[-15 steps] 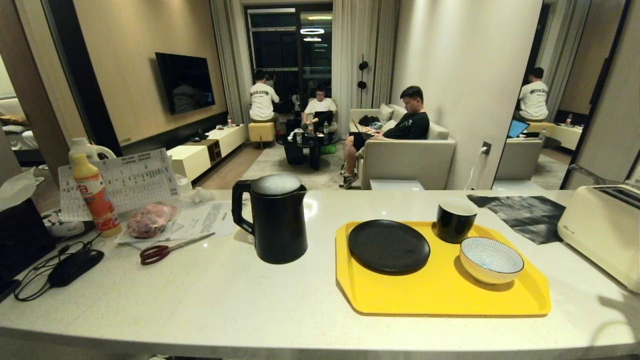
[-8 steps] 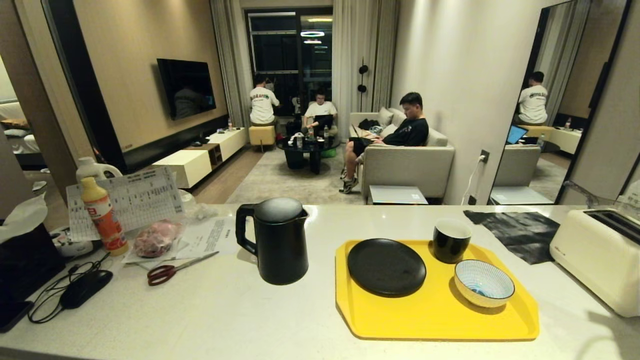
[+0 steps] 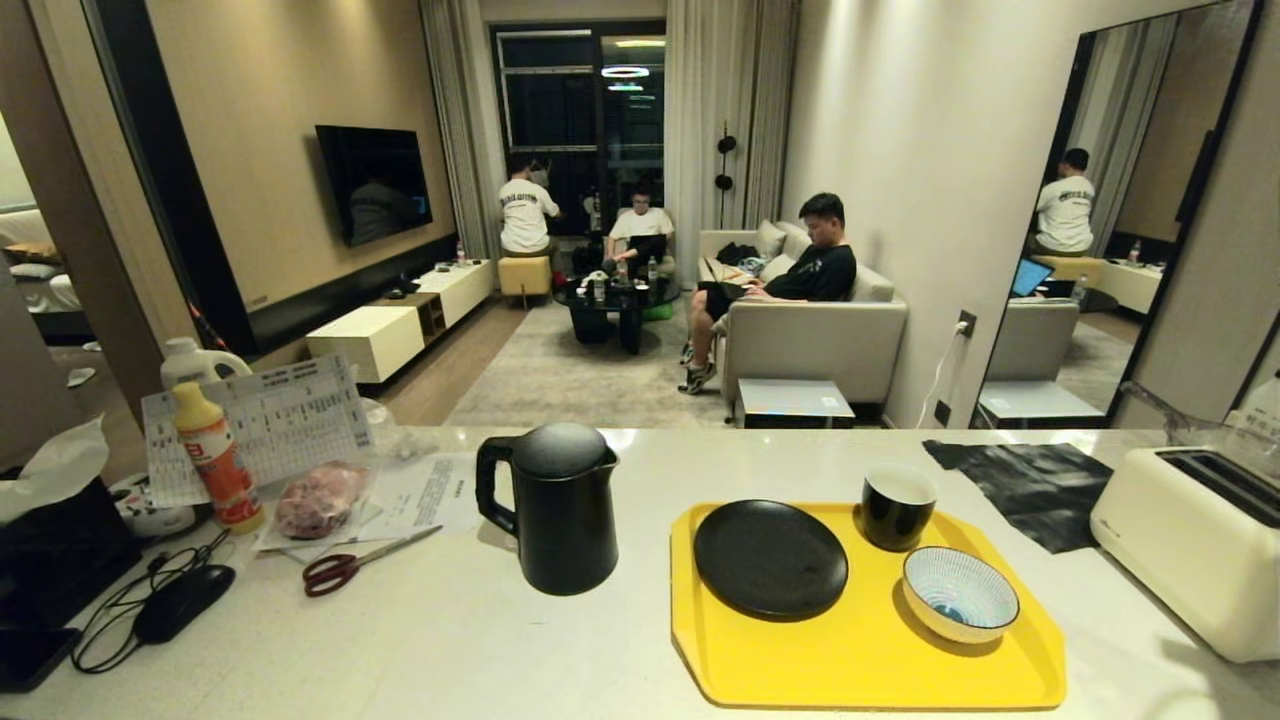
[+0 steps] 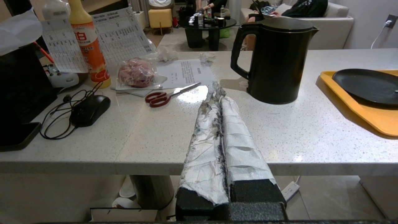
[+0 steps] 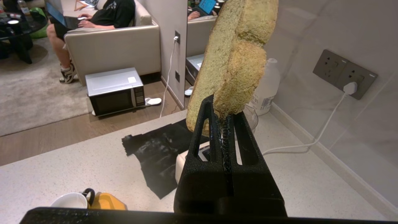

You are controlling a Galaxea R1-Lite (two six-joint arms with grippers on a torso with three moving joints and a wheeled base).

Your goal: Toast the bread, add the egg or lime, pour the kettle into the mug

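right gripper (image 5: pixel 224 119) is pinching the bread (image 5: pixel 231 62) by its lower edge, holding the slice upright in the air above the counter, with the toaster (image 5: pixel 199 155) partly hidden just behind the fingers. so toasting is not yet done: the slice is still out of the slots, and in the head view the toaster (image 3: pixel 1195 545) is sitting at the counter's right end with nothing showing in it. left gripper (image 4: pixel 217 93) is pressed together on nothing, hanging level off the counter's near edge and pointing toward the kettle (image 4: pixel 275 60). the kettle is standing untouched beside the yellow tray (image 3: pixel 870 660), where the mug (image 3: pixel 897 505), black plate (image 3: pixel 770 557) and striped bowl (image 3: pixel 960 592) are waiting. neither egg nor lime is showing anywhere. judging by this, every step is still ahead.
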